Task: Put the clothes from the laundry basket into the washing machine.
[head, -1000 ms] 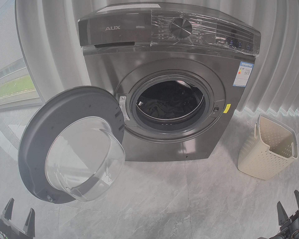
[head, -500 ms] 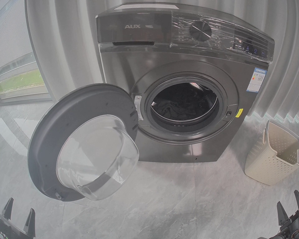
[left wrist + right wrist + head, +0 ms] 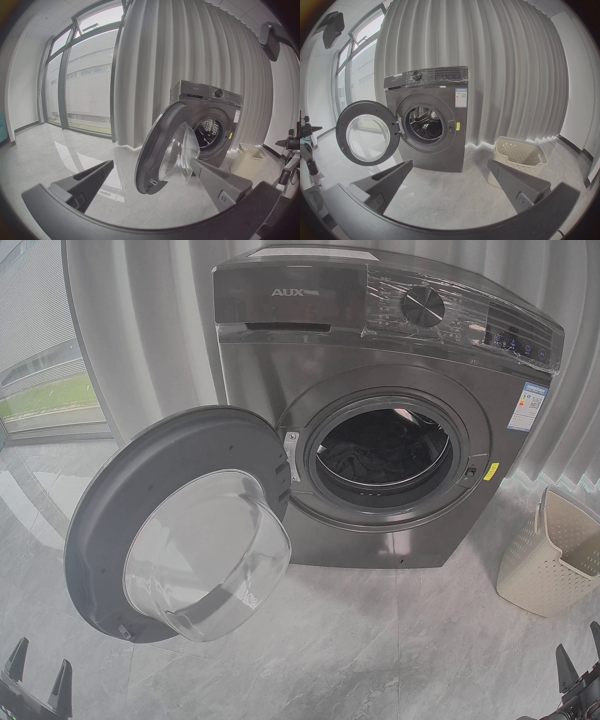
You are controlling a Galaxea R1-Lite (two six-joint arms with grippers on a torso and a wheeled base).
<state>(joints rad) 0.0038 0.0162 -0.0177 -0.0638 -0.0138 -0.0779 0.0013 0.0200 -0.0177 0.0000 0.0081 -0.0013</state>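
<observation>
Open washing machine (image 3: 375,359), dark clothes (image 3: 369,455) inside.
Blue label (image 3: 527,405) on its front; left gripper (image 3: 150,163), right gripper (image 3: 449,162) gape empty.

Dark clothes (image 3: 369,459) in open washing machine (image 3: 375,362), laundry basket (image 3: 530,568) nearby.

1. Ahead of both grippers, the washing machine (image 3: 375,365) has a dark grey, satin, metal-look casing. Crinkled, glossy clear plastic film (image 3: 462,315) wraps its control panel.
2. Its door (image 3: 156,471), just ahead of the left gripper (image 3: 39,662), is a matt dark plastic ring around a clear, glossy bowl window (image 3: 206,552).
3. The drum (image 3: 212,126) is shiny perforated metal, and the clothes (image 3: 362,455) in it are dark, crumpled cloth.
4. The laundry basket (image 3: 556,559), beyond the right gripper (image 3: 578,652), is cream, matt, perforated plastic.
5. The floor (image 3: 350,640) below the grippers is polished, marbled grey tile.
6. The curtain (image 3: 150,334) is pale, matt, pleated cloth.
7. The gripper fingers (image 3: 518,184) are matt dark grey plastic.
</observation>
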